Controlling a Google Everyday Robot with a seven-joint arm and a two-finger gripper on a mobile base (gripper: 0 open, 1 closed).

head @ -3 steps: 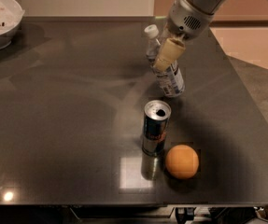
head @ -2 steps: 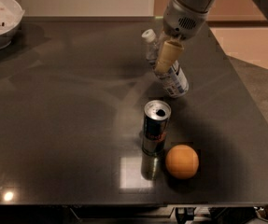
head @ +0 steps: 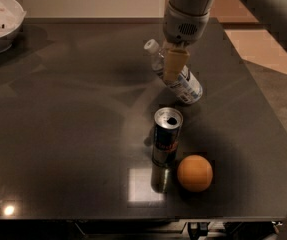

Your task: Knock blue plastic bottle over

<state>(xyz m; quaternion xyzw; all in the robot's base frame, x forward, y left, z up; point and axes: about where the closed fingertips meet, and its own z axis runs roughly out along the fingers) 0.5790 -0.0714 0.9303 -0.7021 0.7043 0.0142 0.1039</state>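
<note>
The blue plastic bottle [head: 179,79] lies just beyond the silver can [head: 167,134], steeply tilted, its white cap pointing away from the can and to the left, its base nearest the can. I cannot tell if it rests flat on the dark table [head: 58,134] yet. The gripper [head: 175,66] hangs over the bottle's middle, touching or just in front of it; whether it is spread or closed cannot be told. To finish well, I judge the push should carry on along the bottle's lean, away from the can, low and gentle, so neither the can nor the orange [head: 195,173] beside it gets struck. The can's top shows a dark opening; its contents are hidden. The bottle's contents are unclear. Far left of the can, a white bowl [head: 8,31] holds a few dark red bits.
</note>
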